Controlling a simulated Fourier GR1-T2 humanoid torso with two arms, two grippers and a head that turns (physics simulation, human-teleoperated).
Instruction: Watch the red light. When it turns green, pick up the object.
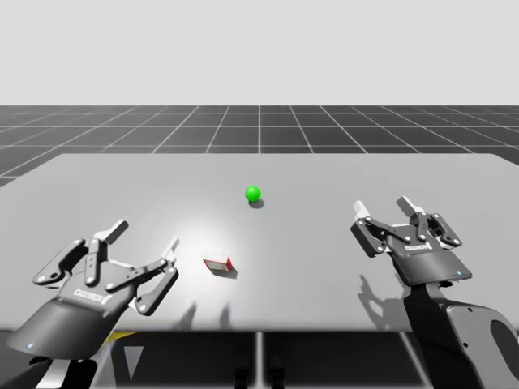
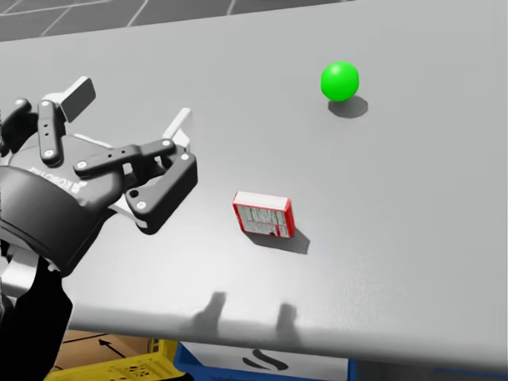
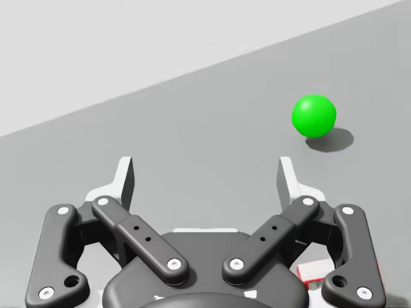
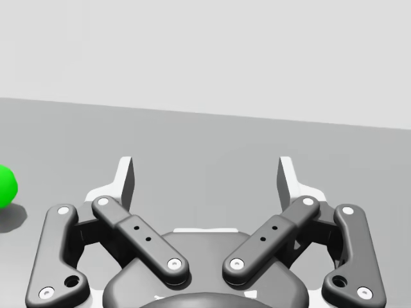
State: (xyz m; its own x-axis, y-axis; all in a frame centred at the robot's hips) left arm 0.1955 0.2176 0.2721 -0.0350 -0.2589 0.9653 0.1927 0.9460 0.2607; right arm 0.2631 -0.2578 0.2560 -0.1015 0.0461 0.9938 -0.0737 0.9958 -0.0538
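- Lower left of the high view: my left gripper (image 1: 146,239) hovers over the grey table (image 1: 324,174), jaws spread wide with nothing between them.
- Just right of it, left of centre: the small red-and-white box (image 1: 218,263) stands on its long narrow edge on the table, touching neither gripper.
- Centre, further back: the green light ball (image 1: 253,194) sits apart from the box.
- Right side: my right gripper (image 1: 384,207) hangs above the table, jaws wide and empty.
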